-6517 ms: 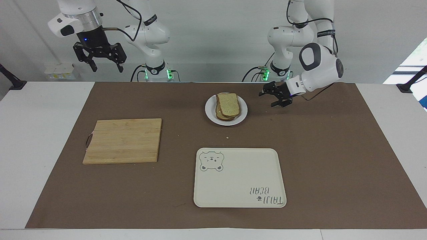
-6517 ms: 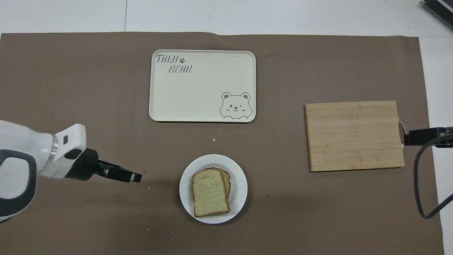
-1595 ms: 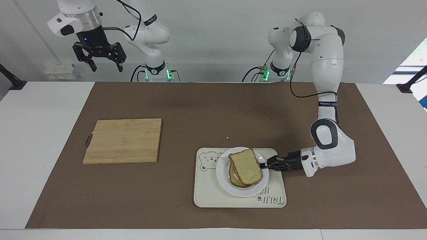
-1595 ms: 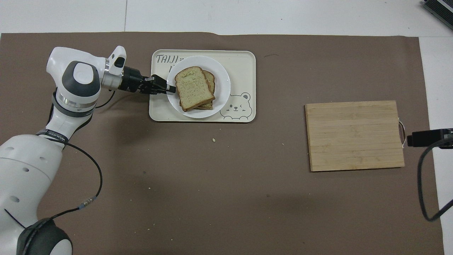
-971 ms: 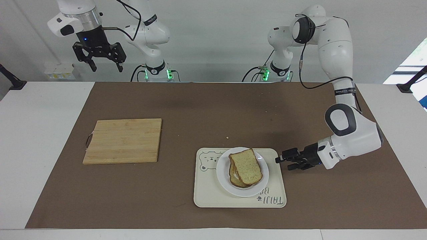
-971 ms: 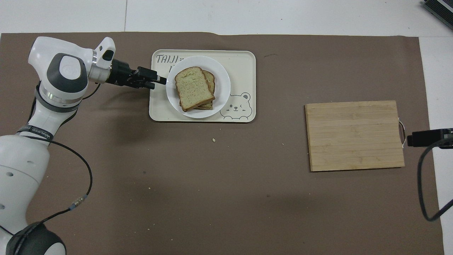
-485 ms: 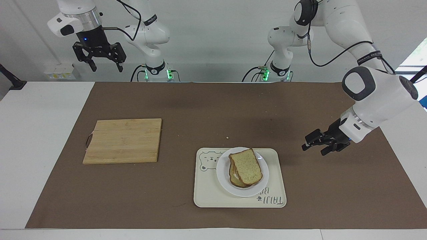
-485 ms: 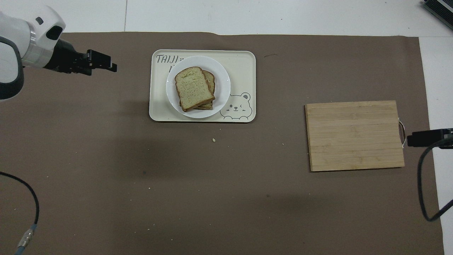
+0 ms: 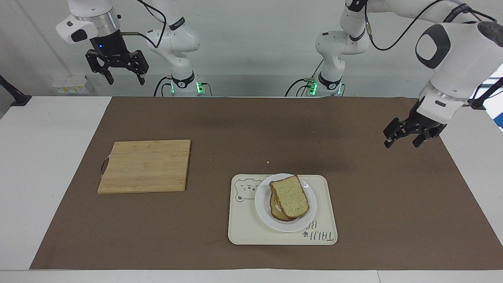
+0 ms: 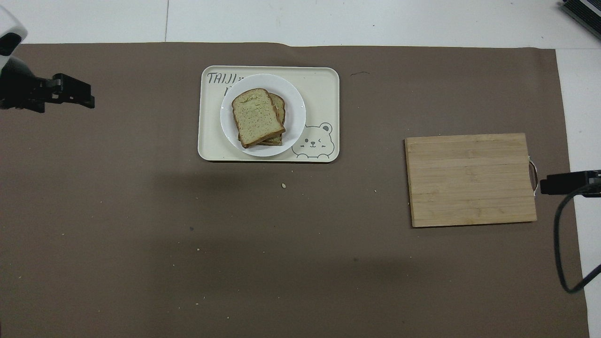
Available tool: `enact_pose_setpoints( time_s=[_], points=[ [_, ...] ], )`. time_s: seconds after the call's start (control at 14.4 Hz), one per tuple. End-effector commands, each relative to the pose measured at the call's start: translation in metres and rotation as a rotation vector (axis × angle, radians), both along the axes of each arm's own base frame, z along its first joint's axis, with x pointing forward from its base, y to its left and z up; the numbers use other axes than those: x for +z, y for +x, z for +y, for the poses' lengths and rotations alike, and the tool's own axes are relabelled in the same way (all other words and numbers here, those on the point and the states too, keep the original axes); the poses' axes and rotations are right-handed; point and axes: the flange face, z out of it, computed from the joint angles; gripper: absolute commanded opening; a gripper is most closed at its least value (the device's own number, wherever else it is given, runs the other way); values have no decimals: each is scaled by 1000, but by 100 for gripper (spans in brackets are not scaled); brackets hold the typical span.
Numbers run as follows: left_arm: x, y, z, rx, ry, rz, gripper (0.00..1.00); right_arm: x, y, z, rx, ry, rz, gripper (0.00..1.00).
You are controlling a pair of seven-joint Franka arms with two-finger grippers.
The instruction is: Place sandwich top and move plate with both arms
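The sandwich top [image 9: 290, 196] [image 10: 257, 116], a pale speckled slice with brown crust, lies on a lower slice on the small white plate [image 9: 264, 210] [image 10: 295, 112]. The plate stands on the cream bear tray [image 9: 247, 232] [image 10: 324, 89]. My left gripper [image 9: 401, 142] [image 10: 89, 96] is open and empty, raised above the brown mat toward the left arm's end of the table, well clear of the tray. My right gripper [image 9: 124, 80] is open and empty, held high at the right arm's end, where that arm waits. In the overhead view only its tip [image 10: 544, 184] shows.
A wooden cutting board [image 9: 145, 166] [image 10: 471, 179] lies on the brown mat [image 9: 220, 125] toward the right arm's end. A few crumbs [image 9: 267, 162] lie on the mat between the tray and the robots.
The left gripper carried the plate with the sandwich onto the tray, let go, and has drawn back and up toward its own end of the table. The right arm has not moved.
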Motion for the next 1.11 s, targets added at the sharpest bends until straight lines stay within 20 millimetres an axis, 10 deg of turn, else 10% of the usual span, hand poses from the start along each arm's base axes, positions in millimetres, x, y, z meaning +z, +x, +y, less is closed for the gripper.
enact_pose_setpoints(
  time_s=[0.0, 0.28, 1.04],
  points=[
    [30, -43, 10, 26, 33, 32, 100, 3, -6, -3, 21, 5, 4, 100],
    [37, -84, 11, 16, 93, 37, 100, 3, -6, -3, 21, 5, 4, 100],
    [39, -93, 25, -123, 48, 91, 100, 3, -6, -3, 21, 5, 4, 100]
  ],
)
